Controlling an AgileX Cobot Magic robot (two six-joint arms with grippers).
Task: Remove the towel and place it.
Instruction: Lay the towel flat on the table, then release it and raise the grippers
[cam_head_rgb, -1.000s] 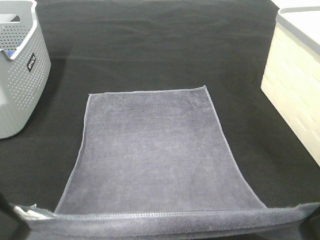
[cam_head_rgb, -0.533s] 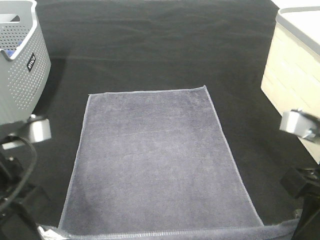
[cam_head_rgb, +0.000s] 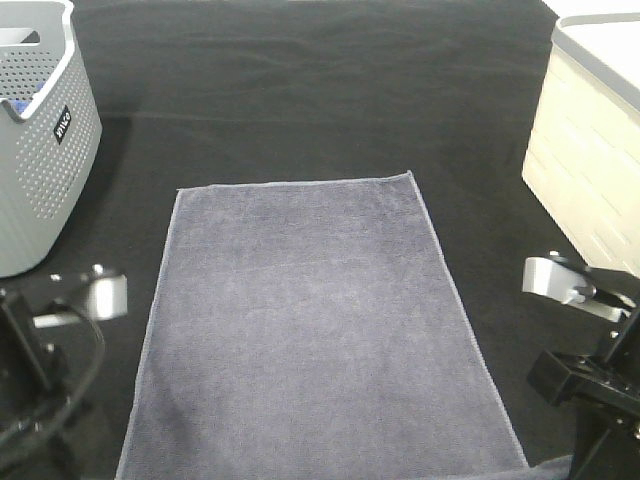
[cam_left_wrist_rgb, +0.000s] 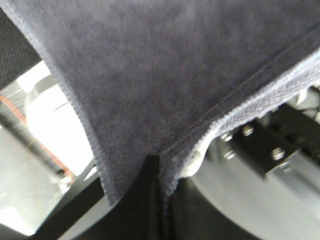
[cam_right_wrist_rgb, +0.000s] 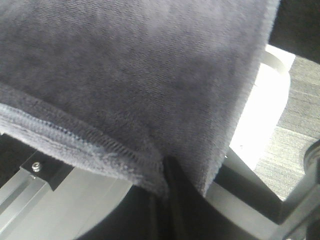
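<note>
Black cloth (cam_head_rgb: 300, 90), towel (cam_head_rgb: 310, 320) spread over it

Exterior high cam: above the near side, looking down and forward, wide enough for most of the towel (cam_head_rgb: 310, 320), the grey basket (cam_head_rgb: 40, 150) at left and the cream box (cam_head_rgb: 590, 170) at right. Each wrist cam sits very close to a hemmed towel corner, fabric filling most of the frame. Towel is the only overlap.

Soft, even light fills the high view; the black counter (cam_head_rgb: 300, 80) swallows detail. Both wrist views are close and blurred, with blown-out white patches behind the towel (cam_left_wrist_rgb: 165, 65).
</note>
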